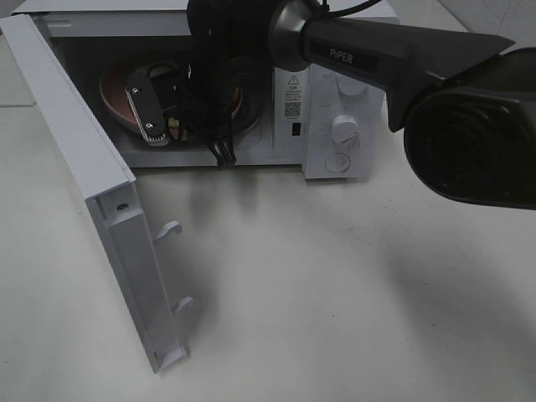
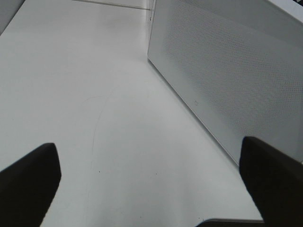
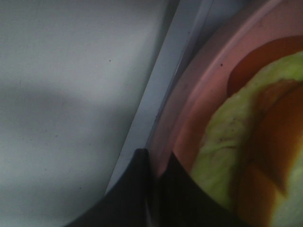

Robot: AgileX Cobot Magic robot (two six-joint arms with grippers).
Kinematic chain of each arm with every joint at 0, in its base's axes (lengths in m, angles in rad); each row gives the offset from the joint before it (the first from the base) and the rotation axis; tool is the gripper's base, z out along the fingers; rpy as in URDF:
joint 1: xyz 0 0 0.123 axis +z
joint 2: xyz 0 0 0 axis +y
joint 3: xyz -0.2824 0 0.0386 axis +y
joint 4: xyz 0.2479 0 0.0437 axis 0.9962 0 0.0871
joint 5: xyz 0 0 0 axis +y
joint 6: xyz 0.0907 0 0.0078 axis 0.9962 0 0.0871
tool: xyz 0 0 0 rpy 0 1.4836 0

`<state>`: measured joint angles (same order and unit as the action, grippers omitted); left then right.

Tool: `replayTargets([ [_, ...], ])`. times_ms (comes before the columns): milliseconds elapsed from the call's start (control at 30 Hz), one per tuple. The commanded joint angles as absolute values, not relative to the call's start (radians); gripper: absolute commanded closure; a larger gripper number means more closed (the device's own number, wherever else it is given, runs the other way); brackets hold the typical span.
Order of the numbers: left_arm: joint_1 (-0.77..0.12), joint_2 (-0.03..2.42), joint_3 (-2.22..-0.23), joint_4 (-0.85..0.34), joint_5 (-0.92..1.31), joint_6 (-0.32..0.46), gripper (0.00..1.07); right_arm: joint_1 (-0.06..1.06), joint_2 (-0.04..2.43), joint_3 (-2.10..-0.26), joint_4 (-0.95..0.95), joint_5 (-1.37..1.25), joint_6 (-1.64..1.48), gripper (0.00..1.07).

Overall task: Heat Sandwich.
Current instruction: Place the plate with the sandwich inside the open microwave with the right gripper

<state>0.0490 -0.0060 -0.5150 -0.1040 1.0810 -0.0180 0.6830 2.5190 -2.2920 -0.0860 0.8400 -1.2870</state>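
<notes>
With the sandwich [image 3: 227, 137] inside the microwave [image 1: 335, 92], the right gripper [image 3: 154, 160] is clenched on the pink plate [image 3: 189, 94] and the left gripper [image 2: 149, 156] is released; letting go, shutting the door [image 1: 84, 167] and heating remain.

Bright, soft shadows; right wrist view dim, blurred

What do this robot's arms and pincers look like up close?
The right arm is dark, glossy and rounded, with white PiPER lettering. Black cables hang by the right pincer, which carries a silvery bracket with screws. The left pincer has two broad, matte black fingers.
</notes>
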Motion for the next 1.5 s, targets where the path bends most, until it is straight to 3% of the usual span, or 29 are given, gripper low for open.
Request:
replayTargets([
  [33,0.051,-0.022,-0.513,-0.112,1.065,-0.023,0.1,0.688,2.532,-2.337,-0.103,0.801,-1.21,1.06],
  [433,0.051,-0.022,-0.513,-0.111,1.065,-0.023,0.1,0.688,2.554,-2.345,-0.145,0.816,-1.178,1.03],
  [567,0.051,-0.022,-0.513,-0.111,1.065,-0.023,0.1,0.688,2.554,-2.345,-0.149,0.81,-1.132,0.96],
  [700,0.051,-0.022,-0.513,-0.111,1.065,-0.023,0.1,0.688,2.554,-2.345,-0.15,0.813,-1.102,0.77],
  [733,0.051,-0.022,-0.513,-0.111,1.065,-0.023,0.1,0.688,2.554,-2.345,-0.15,0.813,-1.102,0.77],
  [800,0.051,-0.022,-0.513,-0.111,1.065,-0.023,0.1,0.688,2.554,-2.344,-0.15,0.813,-1.088,0.62],
  [1000,0.051,-0.022,-0.513,-0.111,1.065,-0.023,0.1,0.688,2.531,-2.279,-0.148,0.795,-1.083,0.39],
  [1233,0.051,-0.022,-0.513,-0.111,1.065,-0.023,0.1,0.684,2.47,-2.162,-0.146,0.694,-1.083,0.28],
  [1500,0.051,-0.022,-0.513,-0.111,1.065,-0.023,0.1,0.675,2.39,-2.024,-0.144,0.627,-1.082,0.28],
])
